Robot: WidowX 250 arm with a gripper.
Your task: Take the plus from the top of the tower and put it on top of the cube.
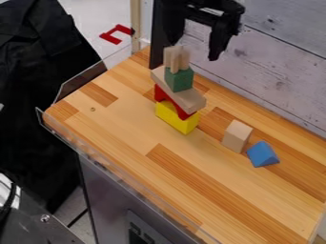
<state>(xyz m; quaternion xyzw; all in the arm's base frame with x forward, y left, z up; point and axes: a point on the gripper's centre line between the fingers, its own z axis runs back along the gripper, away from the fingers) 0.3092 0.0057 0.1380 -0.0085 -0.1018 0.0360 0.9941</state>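
While the black gripper (pixel 196 50) hung over the tower (pixel 179 97), I could see its jaws spread wide, gripping nothing. The pale wooden plus (pixel 177 59) sat on the tower's very top, resting on the green cube (pixel 179 80); whether one jaw touched it I couldn't tell. Beneath that cube lay a wooden plank (pixel 191 99), set at a slant, then a red arch (pixel 161 95) and, at the tower's foot, a yellow block (pixel 172 117). To the right of the tower (my right, anyway) stood a plain wooden block (pixel 236 137) on the tabletop (pixel 127 124), and beyond it, farther from the tower, lay a blue wedge (pixel 263 154).
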